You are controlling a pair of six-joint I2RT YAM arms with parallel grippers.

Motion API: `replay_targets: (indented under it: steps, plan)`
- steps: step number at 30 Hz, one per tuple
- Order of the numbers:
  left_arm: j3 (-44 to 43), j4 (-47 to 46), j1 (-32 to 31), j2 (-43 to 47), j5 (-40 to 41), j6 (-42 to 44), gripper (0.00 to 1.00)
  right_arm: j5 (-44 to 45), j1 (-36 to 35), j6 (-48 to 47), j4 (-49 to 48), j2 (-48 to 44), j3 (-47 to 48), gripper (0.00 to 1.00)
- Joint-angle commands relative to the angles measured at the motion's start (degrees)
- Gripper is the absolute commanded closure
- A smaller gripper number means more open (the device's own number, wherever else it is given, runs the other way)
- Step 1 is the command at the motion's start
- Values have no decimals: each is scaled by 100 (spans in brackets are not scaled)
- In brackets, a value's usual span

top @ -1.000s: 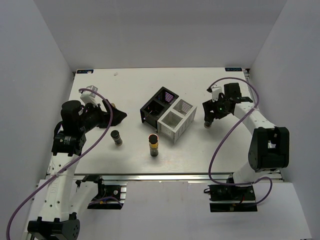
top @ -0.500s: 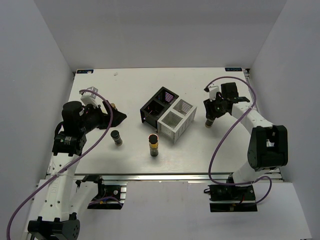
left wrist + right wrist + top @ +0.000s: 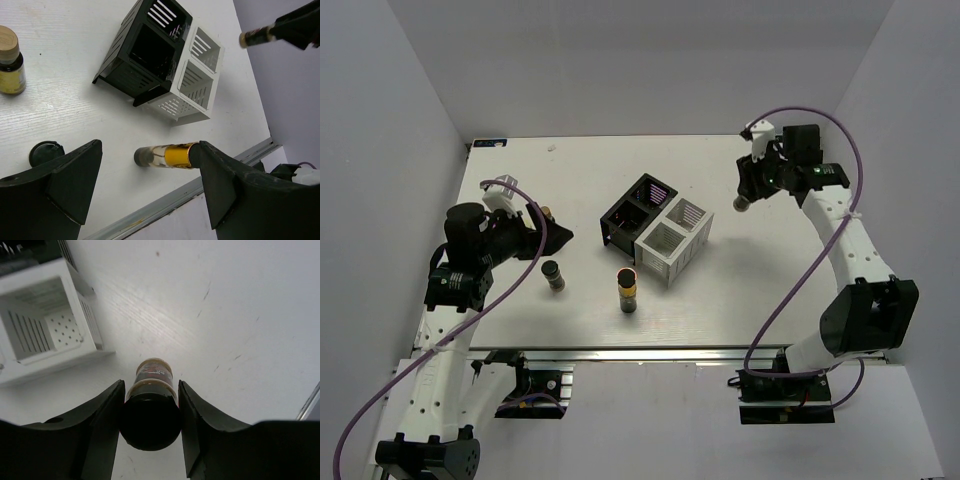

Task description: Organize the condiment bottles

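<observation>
My right gripper [image 3: 748, 192] is shut on a dark-capped condiment bottle [image 3: 150, 405] with a red-and-white label, and holds it in the air to the right of the rack; the bottle's lower end [image 3: 741, 204] pokes out below the fingers. My left gripper [image 3: 552, 232] hangs open and holds nothing. In the left wrist view a yellow-labelled bottle [image 3: 167, 155] stands on the table beyond the open fingers. A dark-capped bottle [image 3: 553, 275] stands near it. A tan-capped amber bottle [image 3: 7, 62] stands by the left gripper.
A black-and-white rack [image 3: 655, 230] with square compartments lies tilted mid-table; its white half [image 3: 45, 335] shows left of the held bottle. The table's front metal edge [image 3: 200, 185] runs close in front of the yellow-labelled bottle.
My right gripper has shut on the bottle at the right of the rack and lifted it up and toward the back. The left arm has not moved.
</observation>
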State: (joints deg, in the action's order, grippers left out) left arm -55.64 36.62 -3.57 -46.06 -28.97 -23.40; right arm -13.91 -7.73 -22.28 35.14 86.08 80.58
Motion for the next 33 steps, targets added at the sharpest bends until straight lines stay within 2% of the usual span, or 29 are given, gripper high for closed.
replay_targets:
  steps: [1,8,11,33]
  plan:
    - [0,126,15,54,-12,125,13,-541,-123,31,476,-110,678,100]
    - [-70,231,15,62,41,195,13,-542,-1159,-66,415,145,1293,100]
    - [-123,319,15,124,120,213,13,-560,-1327,-4,442,444,1610,100]
    - [44,451,15,317,208,195,13,-51,-1881,-294,275,1499,1760,100]
